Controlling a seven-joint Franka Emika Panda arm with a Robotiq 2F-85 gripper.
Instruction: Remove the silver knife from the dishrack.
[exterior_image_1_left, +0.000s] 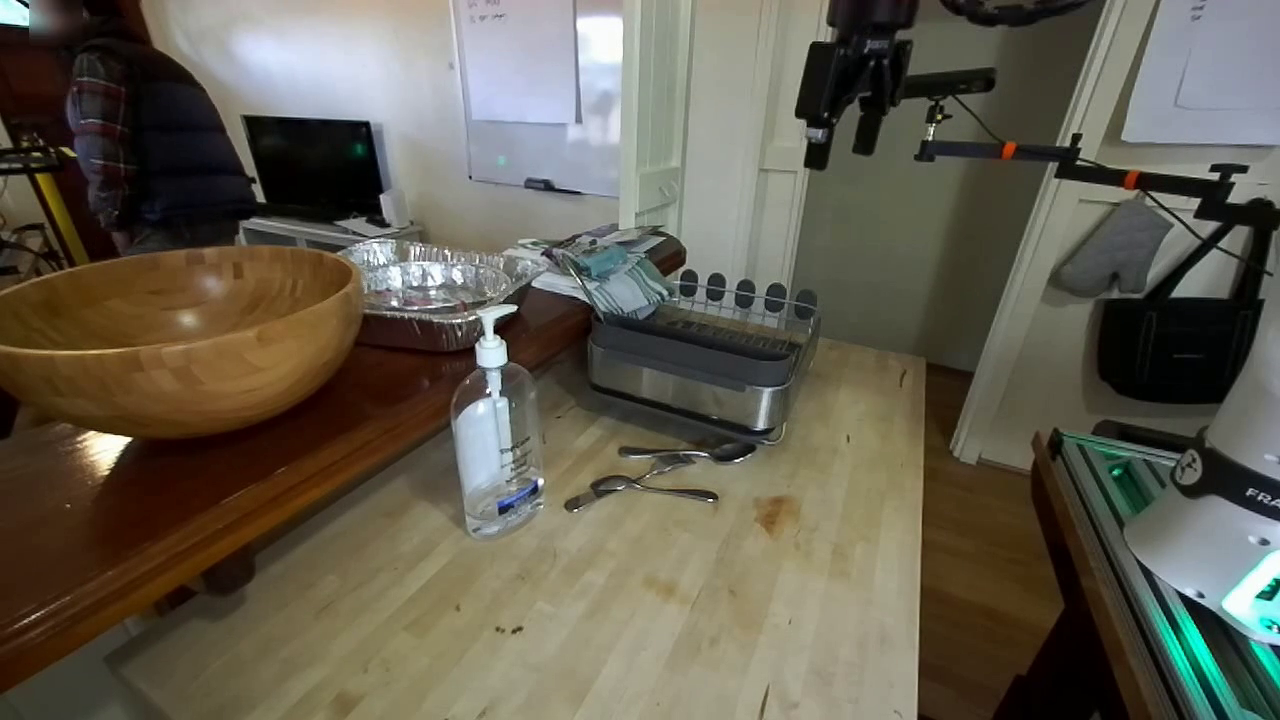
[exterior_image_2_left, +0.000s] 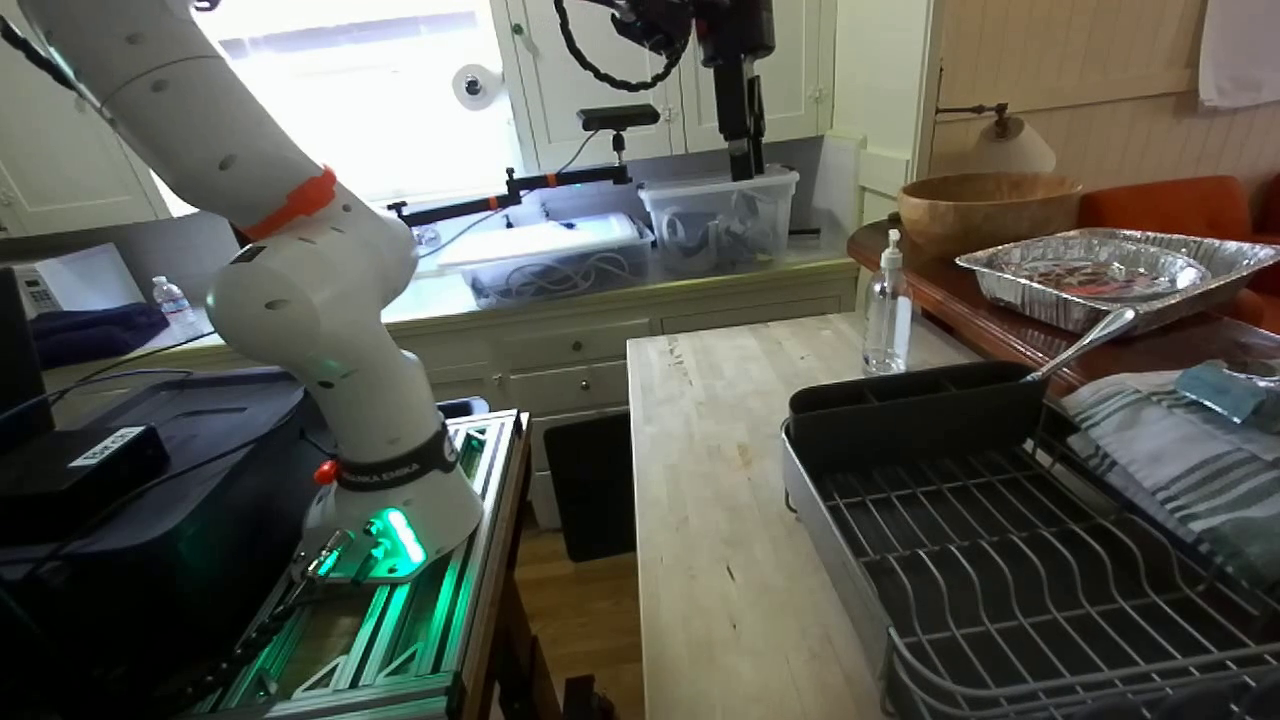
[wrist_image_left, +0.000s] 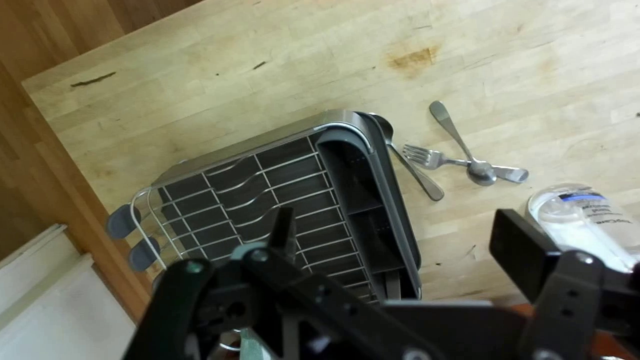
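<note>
Silver knife (exterior_image_2_left: 1085, 344), probably light, stiff and slippery, is leaning from the caddy (exterior_image_2_left: 915, 430) of the dishrack (exterior_image_1_left: 680, 385), below the gripper (exterior_image_1_left: 842, 148), which is hanging spread, with the knife's jutting end likely offering the best hold.

Silver knife (exterior_image_2_left: 1083, 346), silver-grey dishrack (exterior_image_1_left: 690, 388), pale green-striped towel (exterior_image_2_left: 1165, 450)
</note>
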